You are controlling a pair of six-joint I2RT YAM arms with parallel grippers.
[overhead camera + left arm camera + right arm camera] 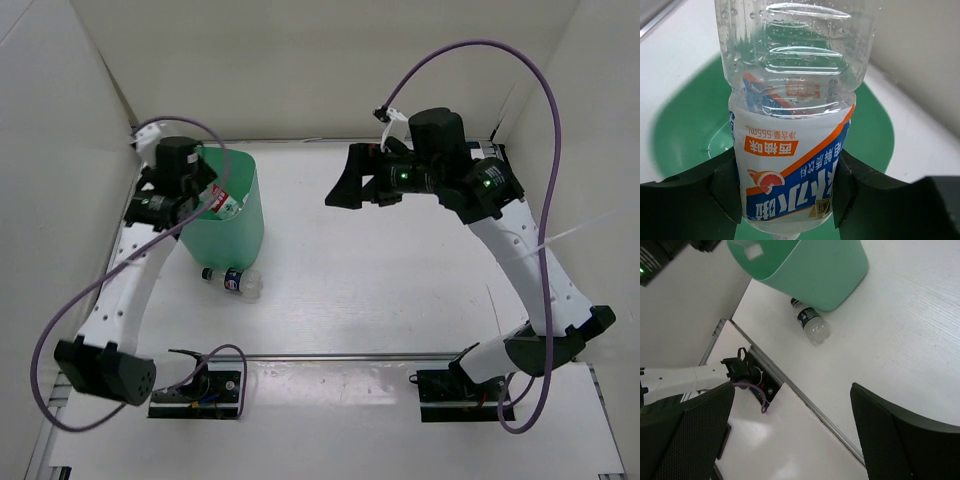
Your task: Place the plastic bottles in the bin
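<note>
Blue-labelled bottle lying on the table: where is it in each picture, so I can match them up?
Top external: the blue-labelled bottle lies left of centre, beside the green bin's near side.
Left wrist: not in it; the held bottle fills the view.
Right wrist: upper middle, beside the bin's base.
Shared landmark: the green bin, in all three views.
</note>
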